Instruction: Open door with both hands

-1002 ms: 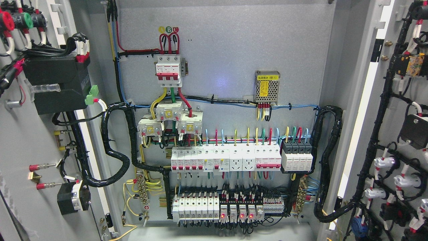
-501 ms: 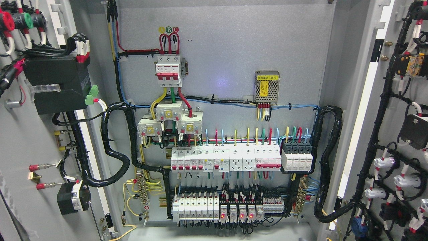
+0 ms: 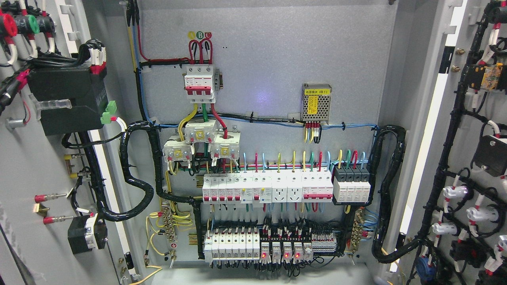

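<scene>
at left and right edges, both cabinet doors swung fully open: left door and right door, wiring on their inner faces. between them, back panel with breakers. no robot hands visible, so grip state unknowable.

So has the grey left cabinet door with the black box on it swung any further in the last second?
No. The left door and its black box line up the same against the three-pole breaker on the back panel.
</scene>
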Motion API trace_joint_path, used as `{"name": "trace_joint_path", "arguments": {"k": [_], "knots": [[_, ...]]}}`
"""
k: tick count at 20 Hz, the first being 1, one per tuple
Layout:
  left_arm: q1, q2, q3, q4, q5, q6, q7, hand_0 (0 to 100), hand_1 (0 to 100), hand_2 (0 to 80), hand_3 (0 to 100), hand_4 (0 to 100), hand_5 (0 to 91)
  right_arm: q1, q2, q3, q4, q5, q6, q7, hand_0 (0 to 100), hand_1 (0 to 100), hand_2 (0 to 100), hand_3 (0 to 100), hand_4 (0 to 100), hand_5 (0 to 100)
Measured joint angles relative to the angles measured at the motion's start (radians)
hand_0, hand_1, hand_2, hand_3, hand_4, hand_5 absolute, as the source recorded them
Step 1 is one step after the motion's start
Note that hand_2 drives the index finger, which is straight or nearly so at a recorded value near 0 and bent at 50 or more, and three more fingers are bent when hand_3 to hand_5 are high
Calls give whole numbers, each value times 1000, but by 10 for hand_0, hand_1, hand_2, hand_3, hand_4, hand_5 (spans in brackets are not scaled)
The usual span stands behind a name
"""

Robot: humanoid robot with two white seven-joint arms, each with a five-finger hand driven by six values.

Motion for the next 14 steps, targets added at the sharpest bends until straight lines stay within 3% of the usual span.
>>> {"name": "trace_joint_path", "arguments": {"k": [10, 14], "knots": [[14, -8, 48, -2, 3, -23, 3, 0, 0, 0, 0, 0, 0, 4, 11, -54, 0, -2, -3, -2, 191, 0, 0, 0, 0, 0], [16, -9, 70, -2, 4, -25, 3, 0, 0, 0, 0, 0, 0, 4, 13, -71, 0, -2, -50, -4, 191, 0, 0, 0, 0, 0]]}}
